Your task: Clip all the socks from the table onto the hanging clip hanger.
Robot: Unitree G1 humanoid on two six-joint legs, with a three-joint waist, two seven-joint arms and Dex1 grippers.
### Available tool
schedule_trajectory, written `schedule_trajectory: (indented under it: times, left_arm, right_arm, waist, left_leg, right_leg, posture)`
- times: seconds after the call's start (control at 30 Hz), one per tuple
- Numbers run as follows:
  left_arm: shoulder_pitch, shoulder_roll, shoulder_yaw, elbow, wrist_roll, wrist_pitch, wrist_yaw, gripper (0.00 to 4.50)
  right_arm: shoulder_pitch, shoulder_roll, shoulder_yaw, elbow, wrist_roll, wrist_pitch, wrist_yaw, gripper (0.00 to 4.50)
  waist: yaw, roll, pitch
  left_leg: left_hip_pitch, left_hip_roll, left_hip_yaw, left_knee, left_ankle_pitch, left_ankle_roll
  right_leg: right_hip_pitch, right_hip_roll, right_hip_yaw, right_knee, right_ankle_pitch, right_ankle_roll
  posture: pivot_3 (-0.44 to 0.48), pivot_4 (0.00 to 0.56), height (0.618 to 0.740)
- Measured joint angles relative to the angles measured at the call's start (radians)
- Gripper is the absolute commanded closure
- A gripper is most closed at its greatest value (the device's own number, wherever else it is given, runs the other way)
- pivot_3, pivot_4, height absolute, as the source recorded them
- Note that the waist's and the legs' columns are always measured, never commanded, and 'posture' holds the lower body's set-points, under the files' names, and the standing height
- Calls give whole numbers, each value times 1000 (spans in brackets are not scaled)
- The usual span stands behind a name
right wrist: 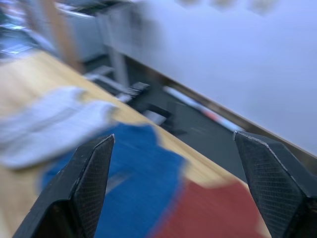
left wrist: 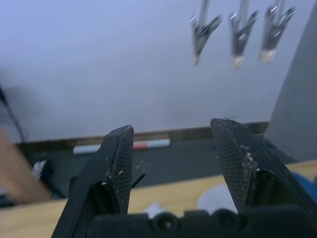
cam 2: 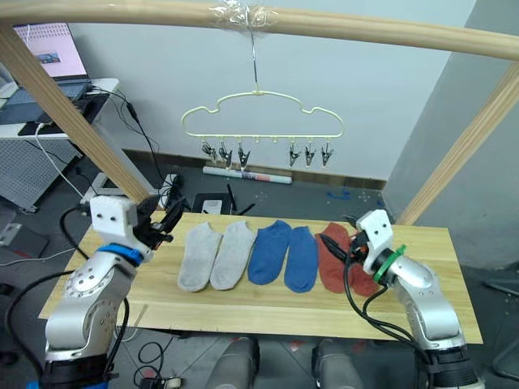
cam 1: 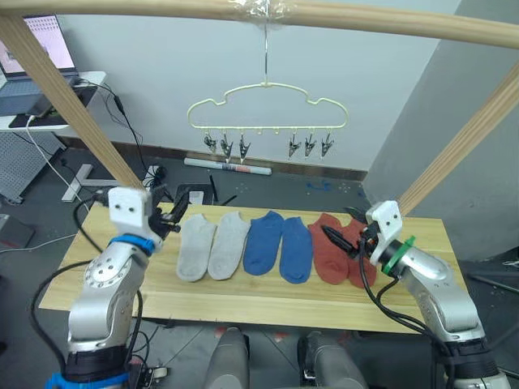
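- Your six socks lie side by side across the table (cam 1: 243,304): grey pair (cam 1: 212,245) on the left, blue pair (cam 1: 280,245) in the middle, red pair (cam 1: 339,247) on the right.
- The hanger (cam 1: 268,105) hangs from the wooden rail (cam 1: 365,18) above and behind, all clips bare.
- Your left gripper (left wrist: 173,148) sits just left of the grey pair, fingers spread, holding nothing.
- Your right gripper (right wrist: 173,163) hovers over the red pair, spread wide.

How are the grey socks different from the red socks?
The grey socks are pale and lie nearest the left gripper; the red socks are rust coloured and lie by the right gripper. Both pairs lie flat on the table, not clipped yet.
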Motion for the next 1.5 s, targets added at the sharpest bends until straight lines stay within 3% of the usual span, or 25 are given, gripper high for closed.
schedule_trajectory:
  times: [0.17, 0.53, 1.0, 1.5]
  left_arm:
    - [-67, -43, -27, 48, 23, -14, 0, 1821]
    - [-238, -101, -59, 206, 92, -96, -5, 1821]
    - [-438, -108, -76, 480, 158, -236, -52, 1821]
    - [-514, -120, -77, 613, 182, -319, -70, 1821]
  right_arm:
    - [-105, 0, 32, -96, 105, 106, 56, 476]
    - [-258, 53, 71, -195, 189, 196, 33, 476]
    - [-269, 66, 69, -200, 197, 223, 6, 476]
    - [-293, 71, 66, -220, 239, 271, -48, 476]
  waist:
    - [2, -1, 7]
    - [7, -6, 21]
    - [2, -7, 29]
    - [0, -7, 41]
  left_leg:
    - [-2, 0, -1, 0, 0, 0]
    - [-3, 0, -1, 2, 0, 0]
    - [-4, 0, -1, 2, 0, 0]
    - [-4, 0, -1, 2, 0, 0]
  right_leg:
    - [-2, 0, -1, 1, 0, 1]
    - [-2, 0, -2, 1, 0, 1]
    - [-2, 0, -3, 1, 0, 2]
    - [-3, 0, -3, 1, 0, 2]
  posture:
    - [196, 258, 740]
    - [182, 270, 740]
    - [147, 283, 740]
    - [139, 288, 740]
